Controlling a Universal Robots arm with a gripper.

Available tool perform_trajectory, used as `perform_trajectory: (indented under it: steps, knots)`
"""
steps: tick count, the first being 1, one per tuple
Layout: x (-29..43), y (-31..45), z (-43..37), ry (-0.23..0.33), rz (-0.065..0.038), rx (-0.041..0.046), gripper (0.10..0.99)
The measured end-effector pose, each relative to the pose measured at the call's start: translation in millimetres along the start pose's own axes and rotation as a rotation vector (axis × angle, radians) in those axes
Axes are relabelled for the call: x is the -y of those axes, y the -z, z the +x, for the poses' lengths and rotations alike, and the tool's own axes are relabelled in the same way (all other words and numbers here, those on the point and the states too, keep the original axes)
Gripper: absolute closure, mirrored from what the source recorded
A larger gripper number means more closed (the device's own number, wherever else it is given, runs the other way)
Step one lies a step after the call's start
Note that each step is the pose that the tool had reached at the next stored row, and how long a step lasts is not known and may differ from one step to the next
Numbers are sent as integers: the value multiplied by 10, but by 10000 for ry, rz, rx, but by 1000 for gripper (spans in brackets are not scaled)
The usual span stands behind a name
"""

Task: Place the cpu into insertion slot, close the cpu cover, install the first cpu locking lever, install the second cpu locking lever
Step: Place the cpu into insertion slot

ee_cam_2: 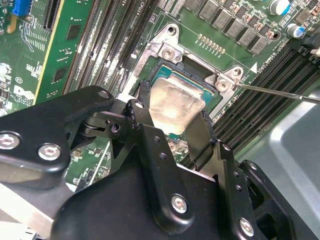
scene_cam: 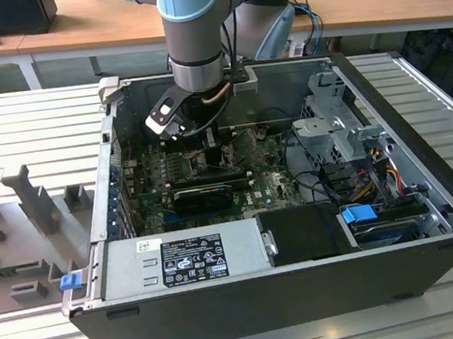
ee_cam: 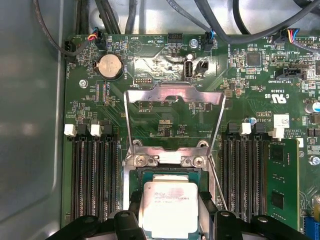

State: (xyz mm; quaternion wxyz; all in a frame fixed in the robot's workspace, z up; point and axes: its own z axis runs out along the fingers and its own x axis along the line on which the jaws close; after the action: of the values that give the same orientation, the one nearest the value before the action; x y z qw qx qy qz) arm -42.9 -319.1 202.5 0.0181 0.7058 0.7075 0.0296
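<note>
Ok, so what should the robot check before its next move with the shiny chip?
1. Fingers hold the cpu on two sides: ok.
2. The cpu cover is flipped open, off the insertion slot: ok.
3. The cpu is right above the insertion slot: ok.
4. The cpu sits flat, all the way in: cannot tell.
5. The thin locking lever is off to the side of the slot: ok.
</note>
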Motion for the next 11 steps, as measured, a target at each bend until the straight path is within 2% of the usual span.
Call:
perform_trajectory:
  steps: [6,7,11]
  knots:
    - [0,-8,0,1,1,1,545]
    - [0,-8,0,1,1,0,482]
    - [0,-8,0,0,-1,-2,482]
